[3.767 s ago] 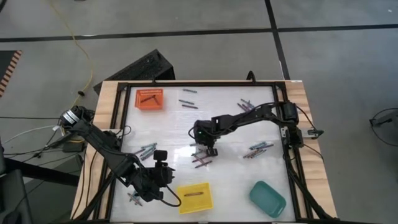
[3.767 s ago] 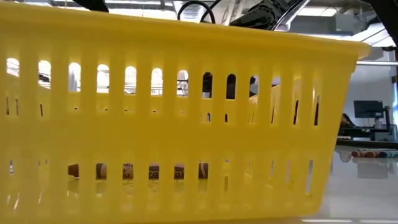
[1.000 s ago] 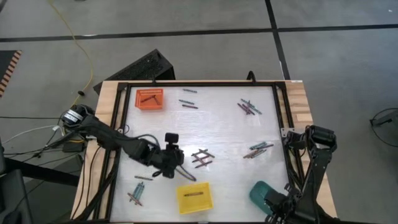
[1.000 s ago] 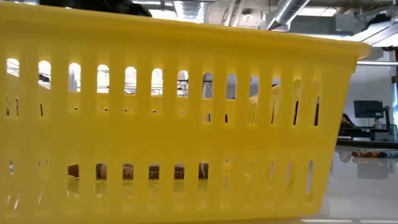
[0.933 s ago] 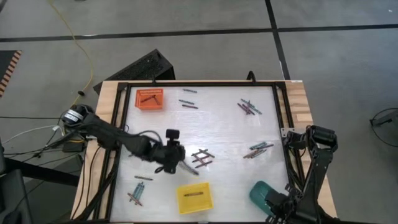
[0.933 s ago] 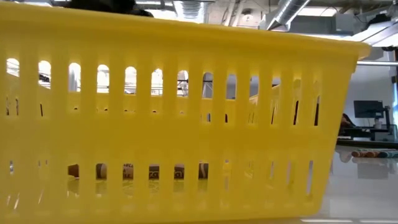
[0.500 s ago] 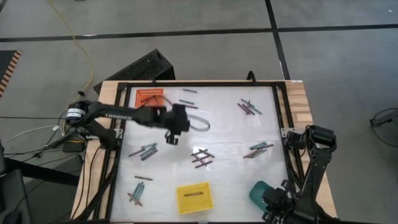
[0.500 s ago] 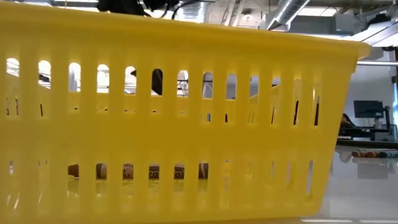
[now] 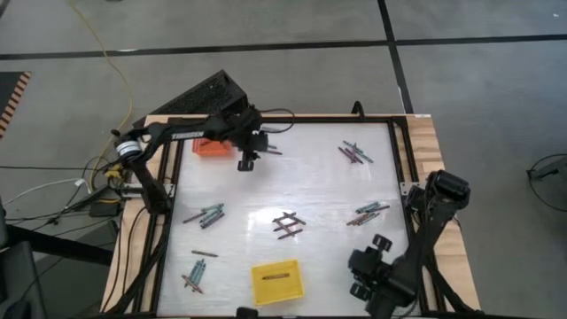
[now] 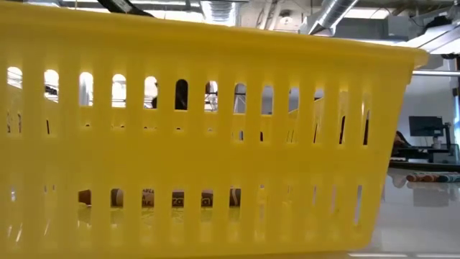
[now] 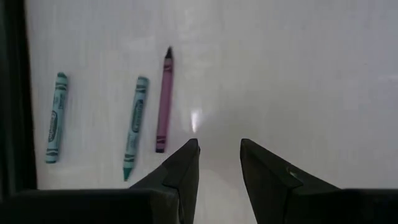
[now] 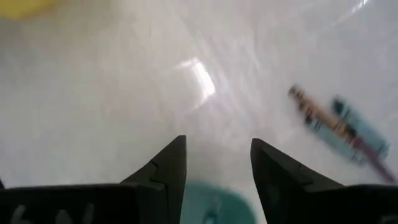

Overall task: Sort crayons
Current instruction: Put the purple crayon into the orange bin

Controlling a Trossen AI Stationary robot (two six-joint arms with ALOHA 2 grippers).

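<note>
From above, the left gripper (image 9: 245,162) hangs over the far left of the table (image 9: 310,190), just beside the orange tray (image 9: 209,145), probably lining up on the loose crayons (image 9: 267,149) there, while the right gripper (image 9: 363,276) sits at the near right corner over the spot where a teal tray would be, hidden under the arm; more crayons lie in small clusters mid-table (image 9: 285,224), at the right (image 9: 367,213) and near left (image 9: 195,276), and one rests in the yellow tray (image 9: 276,281), so sorting looks only begun. The low view is filled by the yellow tray's slotted wall (image 10: 215,144). The left wrist view shows the left gripper's fingers (image 11: 186,168) apart and empty above bare table, near a purple crayon (image 11: 164,102) and two teal ones (image 11: 135,124); their wrappers carry print too small to read. The right wrist view shows the right gripper's fingers (image 12: 165,171) spread, holding nothing, over a teal surface (image 12: 214,202), with blurred crayons (image 12: 339,127) farther off
</note>
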